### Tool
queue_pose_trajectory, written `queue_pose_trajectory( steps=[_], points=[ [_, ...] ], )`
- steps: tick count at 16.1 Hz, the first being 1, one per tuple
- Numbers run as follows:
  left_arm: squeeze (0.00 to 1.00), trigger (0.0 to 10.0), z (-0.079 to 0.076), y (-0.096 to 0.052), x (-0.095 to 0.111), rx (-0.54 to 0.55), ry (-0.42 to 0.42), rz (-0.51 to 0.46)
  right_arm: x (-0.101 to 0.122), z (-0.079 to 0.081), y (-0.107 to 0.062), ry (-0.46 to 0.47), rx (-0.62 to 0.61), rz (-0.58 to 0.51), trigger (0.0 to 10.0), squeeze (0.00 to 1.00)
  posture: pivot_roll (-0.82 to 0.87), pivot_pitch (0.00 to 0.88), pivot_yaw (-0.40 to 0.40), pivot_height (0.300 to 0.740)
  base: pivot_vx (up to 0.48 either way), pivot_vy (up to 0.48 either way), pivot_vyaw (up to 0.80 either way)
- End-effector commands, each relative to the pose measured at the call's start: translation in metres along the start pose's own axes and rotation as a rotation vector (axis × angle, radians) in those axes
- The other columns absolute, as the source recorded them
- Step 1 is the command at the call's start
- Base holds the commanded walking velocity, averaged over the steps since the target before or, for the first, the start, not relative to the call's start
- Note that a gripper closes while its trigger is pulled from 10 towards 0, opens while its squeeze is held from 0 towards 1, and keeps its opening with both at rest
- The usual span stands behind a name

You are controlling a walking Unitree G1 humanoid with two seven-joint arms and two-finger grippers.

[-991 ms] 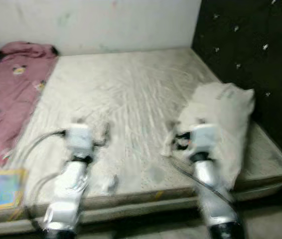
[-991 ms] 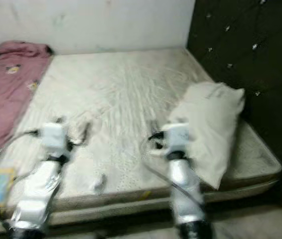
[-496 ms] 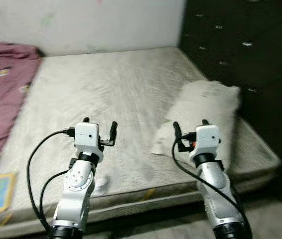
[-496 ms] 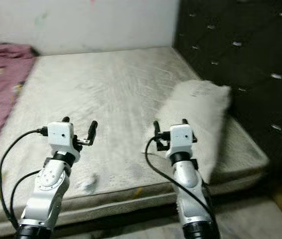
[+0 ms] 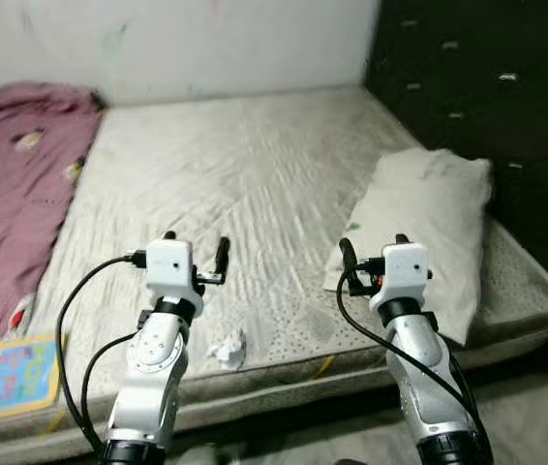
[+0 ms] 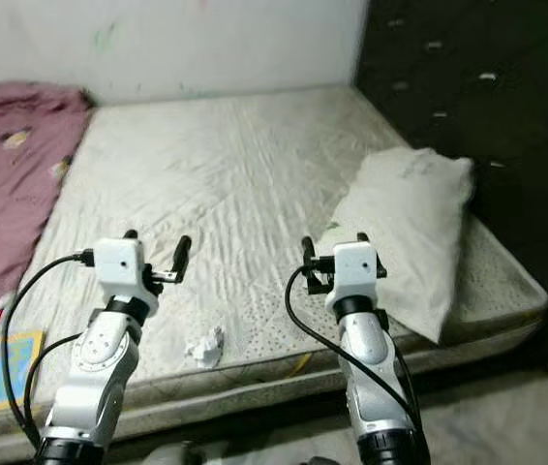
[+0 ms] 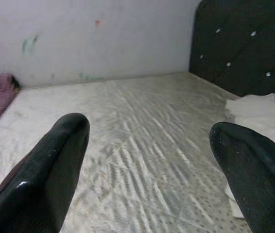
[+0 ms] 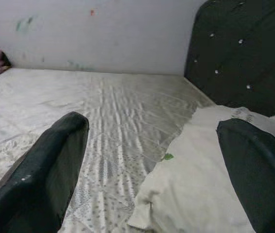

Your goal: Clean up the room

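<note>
Since camera swung back left, crumpled paper (image 5: 228, 349) now seen near mattress (image 5: 255, 174) edge; left gripper (image 5: 195, 250) and right gripper (image 5: 372, 251) held wide open, empty.

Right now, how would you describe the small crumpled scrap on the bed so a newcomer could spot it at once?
Start at the bare mattress that fills the middle of the room and go to its near edge. Just inside that edge, between the robot's two arms and nearer the left pincer, lies a crumpled white paper wad. It is far smaller than the white pillow and, unlike the flat colourful book, is balled up.
</note>
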State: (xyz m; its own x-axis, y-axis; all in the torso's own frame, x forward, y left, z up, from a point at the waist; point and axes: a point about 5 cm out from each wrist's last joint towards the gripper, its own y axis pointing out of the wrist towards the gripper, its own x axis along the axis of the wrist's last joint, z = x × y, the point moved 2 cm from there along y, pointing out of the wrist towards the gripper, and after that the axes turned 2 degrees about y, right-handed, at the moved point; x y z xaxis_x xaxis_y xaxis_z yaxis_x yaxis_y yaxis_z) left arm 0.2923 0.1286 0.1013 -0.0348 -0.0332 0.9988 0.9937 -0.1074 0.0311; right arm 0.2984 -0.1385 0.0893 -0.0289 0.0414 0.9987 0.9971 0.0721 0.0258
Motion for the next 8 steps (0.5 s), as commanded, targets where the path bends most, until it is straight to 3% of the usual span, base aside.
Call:
queue_pose_trajectory(
  steps=[1, 3, 5, 6, 8],
  points=[
    [0.0, 10.0, 0.0095, 0.0, 0.0039, 0.028, 0.051, -0.02, 0.0028, 0.0079, 0.0035, 0.028, 0.018, 0.002, 10.0, 0.0, 0.01, 0.0, -0.008, 0.74, 0.0, 0.0, 0.0],
    [0.0, 10.0, 0.0091, -0.0015, -0.005, 0.058, 0.001, 0.078, -0.0047, 0.006, 0.0049, 0.014, -0.008, 0.054, 10.0, 0.0, 0.01, 0.0, -0.009, 0.74, 0.0, 0.0, 0.0],
    [0.0, 10.0, 0.0078, -0.0031, -0.0046, 0.027, -0.021, 0.075, -0.0036, 0.006, 0.0051, 0.015, -0.009, 0.051, 10.0, 0.0, 0.01, 0.0, -0.009, 0.74, 0.0, 0.0, 0.0],
    [0.0, 10.0, 0.01, -0.0066, -0.0036, 0.0, -0.057, 0.042, 0.0024, 0.0111, 0.0055, -0.024, 0.042, -0.001, 10.0, 0.0, 0.01, 0.0, -0.008, 0.74, 0.0, 0.0, 0.0],
    [0.0, 10.0, 0.014, -0.0069, -0.0045, 0.025, -0.022, 0.051, 0.0041, 0.0141, 0.0054, 0.03, 0.048, 0.003, 10.0, 0.0, 0.01, 0.0, -0.006, 0.74, 0.0, 0.0, 0.0]
  ],
)
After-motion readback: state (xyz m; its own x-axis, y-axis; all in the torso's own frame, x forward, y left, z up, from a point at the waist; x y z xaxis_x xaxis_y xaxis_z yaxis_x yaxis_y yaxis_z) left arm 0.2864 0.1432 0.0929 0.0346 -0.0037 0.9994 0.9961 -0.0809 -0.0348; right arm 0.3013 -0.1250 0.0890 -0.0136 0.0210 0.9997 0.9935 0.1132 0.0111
